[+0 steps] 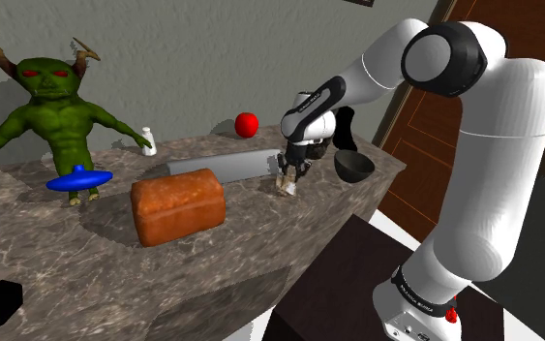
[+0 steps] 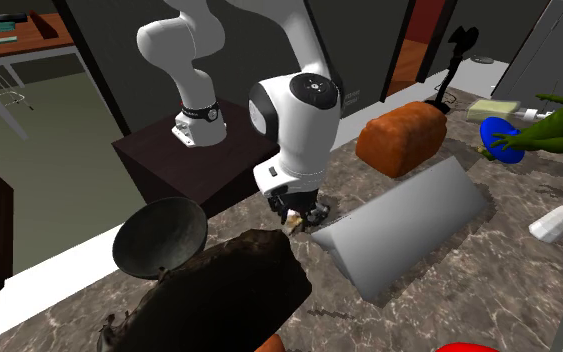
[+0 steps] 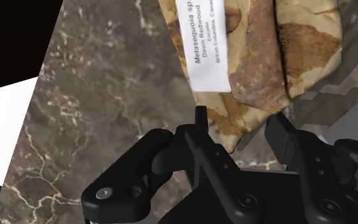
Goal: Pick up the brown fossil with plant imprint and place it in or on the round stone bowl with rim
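The fossil (image 3: 254, 57) is a tan and brown slab with a white printed label and lies flat on the marble counter (image 3: 107, 114). My gripper (image 3: 240, 127) is down at the counter, and its black fingers (image 3: 199, 124) clasp the slab's narrow near end from both sides. In the shoulder view the gripper (image 1: 288, 180) stands over the small fossil (image 1: 287, 187), just left of the dark round bowl (image 1: 354, 166). The second exterior view has the gripper (image 2: 299, 214) on the fossil (image 2: 291, 224), with the bowl (image 2: 159, 237) at its left near the counter's edge.
A grey wedge (image 1: 227, 167) lies right beside the gripper, and a bread loaf (image 1: 178, 205) sits further left. Behind them are a red ball (image 1: 247, 123), a white shaker (image 1: 148, 140), a green goblin figure (image 1: 57, 116) and a blue disc (image 1: 79, 179). A dark rough lump (image 2: 234, 290) sits near the bowl.
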Available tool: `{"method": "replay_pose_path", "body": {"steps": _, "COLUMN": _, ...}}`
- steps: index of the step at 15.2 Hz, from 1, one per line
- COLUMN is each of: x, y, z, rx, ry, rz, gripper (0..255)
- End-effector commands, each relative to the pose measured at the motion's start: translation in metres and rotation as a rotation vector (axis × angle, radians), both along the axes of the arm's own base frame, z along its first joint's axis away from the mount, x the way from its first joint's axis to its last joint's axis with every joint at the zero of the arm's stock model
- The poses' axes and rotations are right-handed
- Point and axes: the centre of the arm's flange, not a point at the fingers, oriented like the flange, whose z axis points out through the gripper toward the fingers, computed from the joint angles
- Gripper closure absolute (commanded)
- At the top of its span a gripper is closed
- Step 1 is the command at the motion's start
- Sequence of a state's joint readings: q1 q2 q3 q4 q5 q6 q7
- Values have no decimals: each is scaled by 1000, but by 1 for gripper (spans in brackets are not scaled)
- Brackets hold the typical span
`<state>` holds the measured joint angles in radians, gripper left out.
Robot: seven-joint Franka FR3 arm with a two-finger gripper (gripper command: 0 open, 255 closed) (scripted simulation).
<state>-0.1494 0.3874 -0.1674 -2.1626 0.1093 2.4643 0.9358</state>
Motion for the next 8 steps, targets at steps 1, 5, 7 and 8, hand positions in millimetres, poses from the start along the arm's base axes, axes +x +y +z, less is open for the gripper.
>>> {"method": "replay_pose_path", "body": {"steps": 1, "x": -2, "y": 1, "z": -10, "rx": 2, "ry": 12, "rz": 1, "gripper": 255}}
{"method": "replay_pose_path", "body": {"steps": 5, "x": -5, "y": 5, "z": -10, "rx": 2, "ry": 12, "rz": 1, "gripper": 255}}
{"method": "replay_pose_path", "body": {"steps": 7, "x": -1, "y": 1, "z": -6, "rx": 1, "ry": 12, "rz": 1, "gripper": 255}}
{"method": "replay_pose_path", "body": {"steps": 8, "x": -1, "y": 1, "z": -1, "rx": 1, "ry": 12, "rz": 1, "gripper": 255}}
